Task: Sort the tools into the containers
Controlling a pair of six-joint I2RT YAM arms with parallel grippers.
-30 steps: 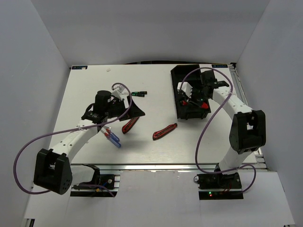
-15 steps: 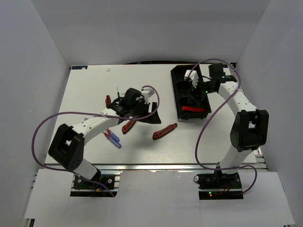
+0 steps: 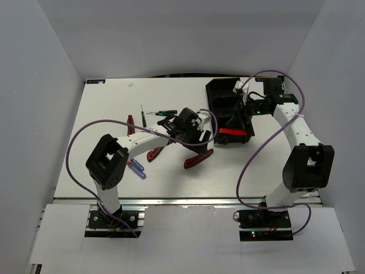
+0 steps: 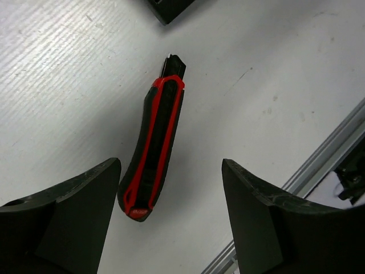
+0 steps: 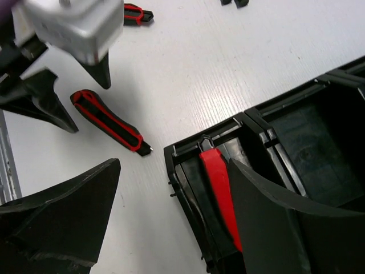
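My left gripper (image 4: pixel 171 174) has swung right to mid-bench, wide open and empty, over a loose knife (image 4: pixel 154 154). My right gripper (image 5: pixel 174 171), equally open and empty, has risen from the tray (image 3: pixel 211 100) near the far right corner, with a second knife (image 3: pixel 232 132) in its nearest compartment.

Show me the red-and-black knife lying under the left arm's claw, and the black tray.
knife (image 4: pixel 155 142): left wrist view, middle of its handle.
black tray (image 3: pixel 217 85): top external view, its far wall.

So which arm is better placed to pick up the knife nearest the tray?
Left: the left gripper is open right above that knife, fingers either side; the right gripper hangs open over the tray.
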